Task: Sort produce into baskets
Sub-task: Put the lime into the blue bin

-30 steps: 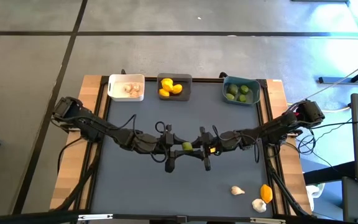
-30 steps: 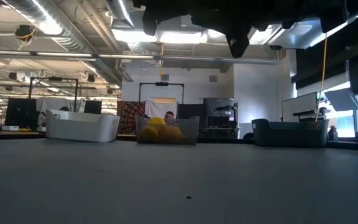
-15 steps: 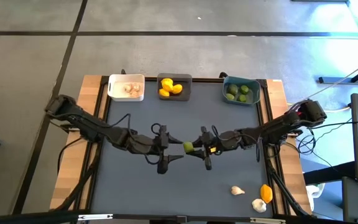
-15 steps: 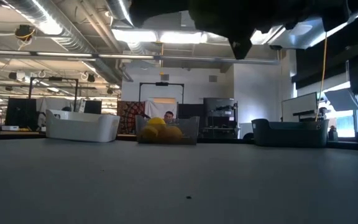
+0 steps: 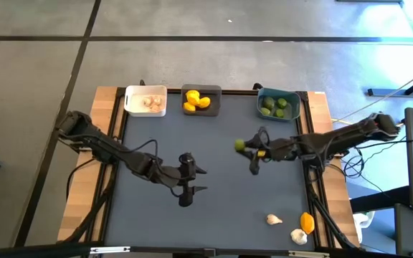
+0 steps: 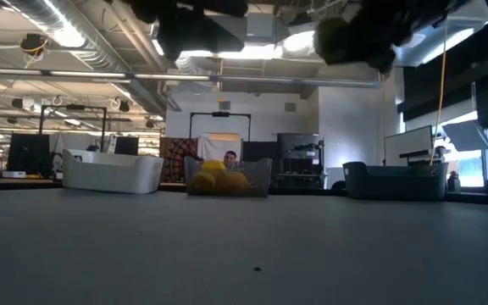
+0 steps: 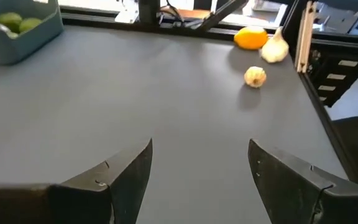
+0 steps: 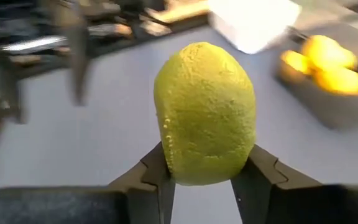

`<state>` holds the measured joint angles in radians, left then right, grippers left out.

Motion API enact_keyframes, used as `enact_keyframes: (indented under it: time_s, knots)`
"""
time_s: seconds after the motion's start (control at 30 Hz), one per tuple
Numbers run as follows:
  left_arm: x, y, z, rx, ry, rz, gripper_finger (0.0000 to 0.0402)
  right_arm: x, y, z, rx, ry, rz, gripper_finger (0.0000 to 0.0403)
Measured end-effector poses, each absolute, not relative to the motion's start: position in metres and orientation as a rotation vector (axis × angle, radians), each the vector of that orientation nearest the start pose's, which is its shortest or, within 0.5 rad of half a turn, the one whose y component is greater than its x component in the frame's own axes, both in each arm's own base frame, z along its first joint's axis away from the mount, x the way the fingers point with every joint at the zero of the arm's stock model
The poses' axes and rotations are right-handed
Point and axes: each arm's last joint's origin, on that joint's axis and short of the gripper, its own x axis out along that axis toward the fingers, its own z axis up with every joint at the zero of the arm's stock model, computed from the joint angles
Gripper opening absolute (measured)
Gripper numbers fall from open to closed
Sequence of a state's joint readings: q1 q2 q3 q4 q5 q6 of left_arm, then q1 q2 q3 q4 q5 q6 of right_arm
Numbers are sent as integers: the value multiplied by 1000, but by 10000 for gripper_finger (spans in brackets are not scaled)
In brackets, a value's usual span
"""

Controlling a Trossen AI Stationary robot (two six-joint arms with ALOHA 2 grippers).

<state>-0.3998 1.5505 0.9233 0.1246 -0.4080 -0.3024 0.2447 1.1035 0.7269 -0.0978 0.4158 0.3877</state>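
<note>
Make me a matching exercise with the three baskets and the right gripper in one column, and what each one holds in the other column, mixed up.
Column one:
1. white basket
2. dark grey basket
3. teal basket
4. right gripper

Column two:
A. several green limes
B. one green lime between its fingers
C. whitish garlic bulbs
D. yellow lemons

Pairs: 1-C, 2-D, 3-A, 4-B
</note>
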Motion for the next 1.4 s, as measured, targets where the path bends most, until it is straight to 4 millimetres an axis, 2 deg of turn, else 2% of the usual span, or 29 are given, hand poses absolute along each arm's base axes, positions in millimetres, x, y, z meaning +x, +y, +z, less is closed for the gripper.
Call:
enact_keyframes:
  time_s: [0.3, 0.47, 0.77, 1.13, 1.4]
  knots:
    - [314, -114, 218, -109, 478, 102, 260, 193, -12, 259, 269, 600, -553, 123]
    - [315, -115, 218, -110, 472, 100, 260, 181, -45, 251, 299, 701, -727, 124]
    - [315, -115, 219, -112, 467, 100, 260, 167, -94, 241, 320, 798, -904, 124]
    - [315, -115, 219, -110, 467, 99, 260, 154, -141, 217, 437, 928, -1061, 124]
    - [315, -115, 219, -109, 467, 99, 260, 150, -163, 194, 511, 1027, -1126, 124]
